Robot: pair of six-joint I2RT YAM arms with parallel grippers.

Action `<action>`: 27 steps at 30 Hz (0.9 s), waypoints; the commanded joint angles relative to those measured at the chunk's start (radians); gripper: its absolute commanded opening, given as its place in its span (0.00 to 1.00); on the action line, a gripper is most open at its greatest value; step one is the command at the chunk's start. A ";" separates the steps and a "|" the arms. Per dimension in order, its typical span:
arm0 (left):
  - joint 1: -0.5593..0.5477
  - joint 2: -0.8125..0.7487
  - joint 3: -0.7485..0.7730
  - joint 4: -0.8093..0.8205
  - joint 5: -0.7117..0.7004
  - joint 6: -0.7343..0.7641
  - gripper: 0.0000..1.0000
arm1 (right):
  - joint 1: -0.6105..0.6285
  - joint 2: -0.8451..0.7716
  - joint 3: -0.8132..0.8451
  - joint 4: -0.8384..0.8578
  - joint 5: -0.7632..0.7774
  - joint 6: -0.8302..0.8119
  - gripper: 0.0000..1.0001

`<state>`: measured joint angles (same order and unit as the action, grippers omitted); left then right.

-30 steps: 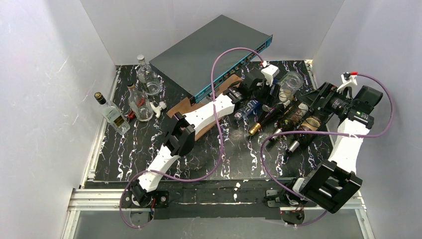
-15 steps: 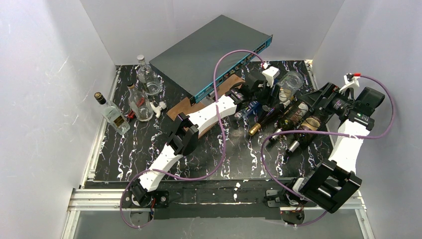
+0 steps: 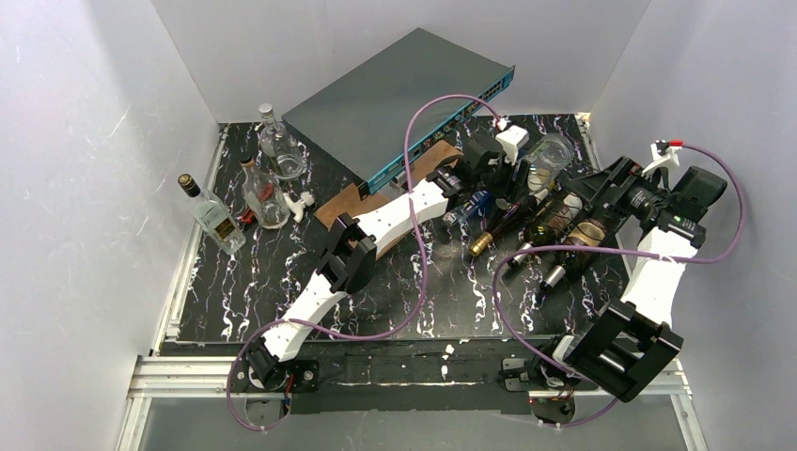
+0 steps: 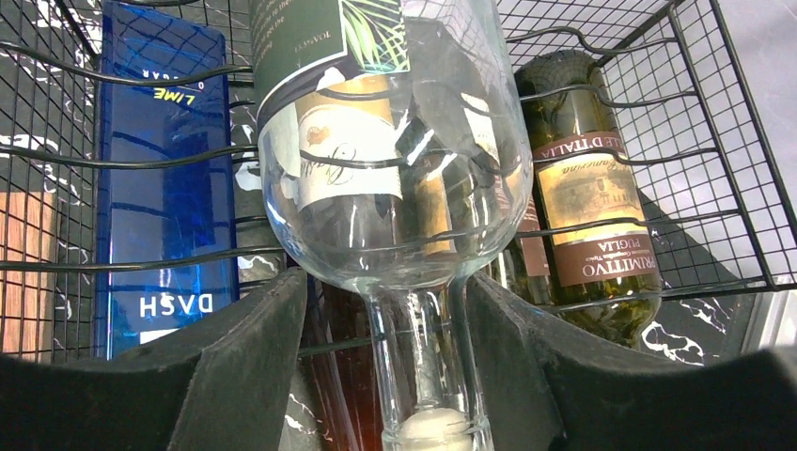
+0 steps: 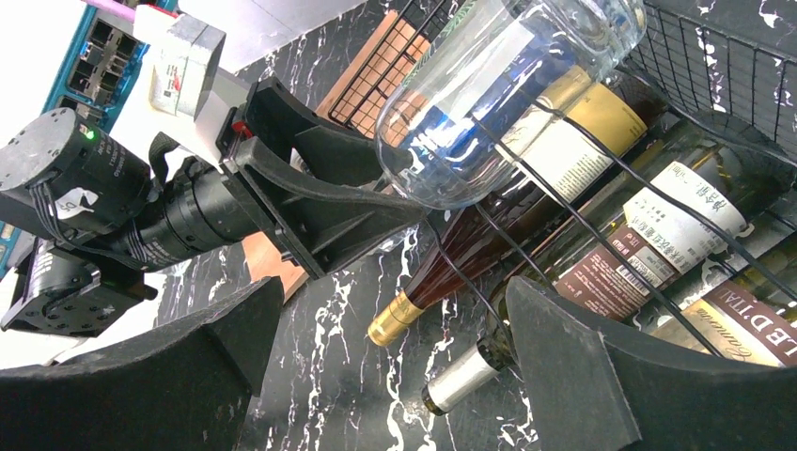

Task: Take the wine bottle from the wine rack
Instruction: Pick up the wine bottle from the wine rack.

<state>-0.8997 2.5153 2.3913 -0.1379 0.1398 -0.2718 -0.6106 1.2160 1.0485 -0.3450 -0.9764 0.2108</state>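
Left arm, last second: I have eased it a little further toward the rack. The clear bottle and the rack itself have not shifted. I take this to mean the approach is ending and no lift has begun.

Left gripper: jaws spread, straddling the neck of the clear bottle. A gap shows on one side of the neck. On the other side the finger looks to be against the glass, though the refraction makes that uncertain. I would not call it gripped yet.

Right gripper: jaws wide apart, holding nothing, hovering at the right side of the rack with the bottle bodies below it.

Clear bottle: on its side on top of the rack's wires, over the other bottles, neck toward the left gripper. It appears empty, since labels beneath it read straight through the glass.

Rack contents below it:
- blue bottle at one end
- amber bottle with a gold cap
- dark bottle with a tan label

Their fill cannot be judged.

Next, in my judgement: close on the neck, then draw the clear bottle up and away from the wires.
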 commanded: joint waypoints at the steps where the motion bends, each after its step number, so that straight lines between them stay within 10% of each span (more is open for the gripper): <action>1: -0.009 0.012 0.048 0.009 -0.064 0.047 0.63 | -0.011 -0.023 -0.013 0.056 -0.031 0.019 0.98; 16: -0.028 0.013 0.068 -0.009 -0.183 0.101 0.53 | -0.017 -0.024 -0.021 0.073 -0.039 0.036 0.98; 27: -0.043 -0.041 0.070 -0.024 -0.205 0.191 0.00 | -0.023 -0.026 -0.020 0.074 -0.045 0.041 0.99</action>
<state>-0.9463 2.5317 2.4302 -0.2157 -0.0113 -0.1558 -0.6228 1.2160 1.0298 -0.3107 -0.9981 0.2409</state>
